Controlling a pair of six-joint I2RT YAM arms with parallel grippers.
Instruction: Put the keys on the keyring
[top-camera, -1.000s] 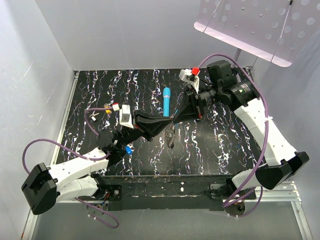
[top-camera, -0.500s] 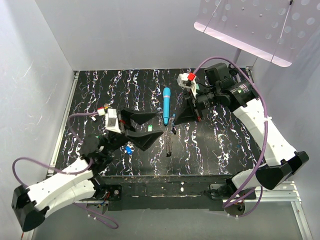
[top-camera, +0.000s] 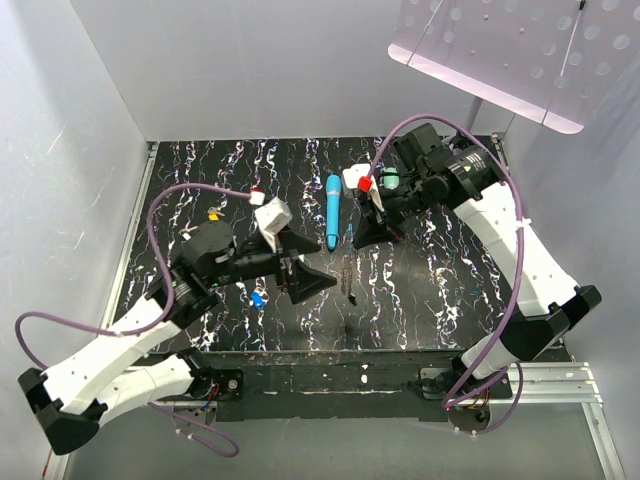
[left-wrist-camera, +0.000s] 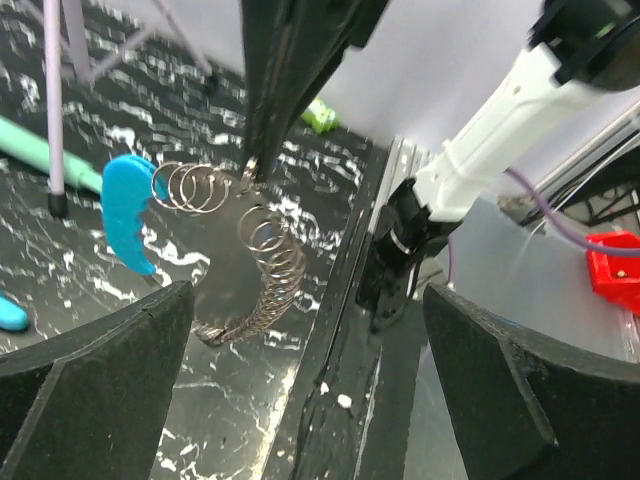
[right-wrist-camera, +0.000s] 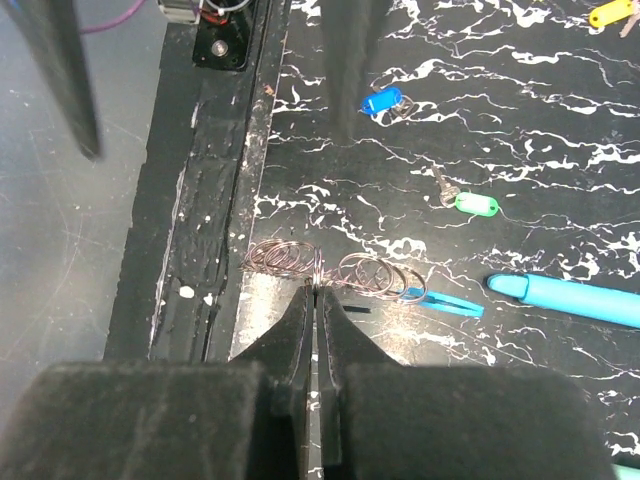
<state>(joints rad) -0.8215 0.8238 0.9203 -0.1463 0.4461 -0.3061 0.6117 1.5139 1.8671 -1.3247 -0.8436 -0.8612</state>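
The keyring (right-wrist-camera: 290, 262), a chain of wire rings with a blue band (right-wrist-camera: 445, 300), hangs from my right gripper (right-wrist-camera: 316, 285), which is shut on one ring. In the top view the keyring (top-camera: 349, 280) dangles below the right gripper (top-camera: 352, 238) above the table. My left gripper (top-camera: 303, 272) stands wide open just left of it, holding nothing. In the left wrist view the keyring (left-wrist-camera: 262, 268) hangs ahead of my left gripper (left-wrist-camera: 310, 400). A green key (right-wrist-camera: 475, 204), a blue key (right-wrist-camera: 381, 101) and a yellow key (right-wrist-camera: 610, 12) lie on the table.
A long blue wand (top-camera: 332, 212) lies at the table's middle back, and a teal wand (left-wrist-camera: 40, 155) lies beyond it. The blue key (top-camera: 257, 298) sits under the left arm and the yellow key (top-camera: 212, 214) at the left. The table's front edge (right-wrist-camera: 200, 250) is close below the keyring.
My left gripper has opened, let go of the keyring and drawn back to the left. My right gripper stays shut on the keyring and has shifted slightly lower.
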